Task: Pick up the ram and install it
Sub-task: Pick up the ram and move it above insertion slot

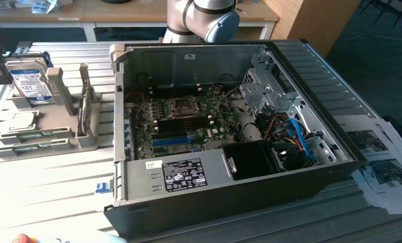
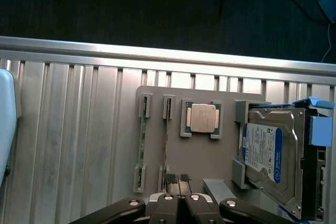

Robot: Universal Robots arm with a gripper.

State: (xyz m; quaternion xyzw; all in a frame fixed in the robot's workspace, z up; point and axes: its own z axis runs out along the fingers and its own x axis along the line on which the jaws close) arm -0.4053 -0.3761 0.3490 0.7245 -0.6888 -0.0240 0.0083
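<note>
My exterior view sits high and looks down at an angle over the whole worktop point(image 1: 52, 192), with the open case point(image 1: 208, 202) mid-frame and the holder point(image 1: 93, 142) at the exterior view's left. My wrist view looks straight down along the tool point(image 2: 177, 179), close over that holder point(image 2: 202, 156). Both views share the holder and its drive point(image 1: 31, 83); the wrist view has the drive point(image 2: 265, 150) and ribbed worktop point(image 2: 79, 129) much nearer.
</note>
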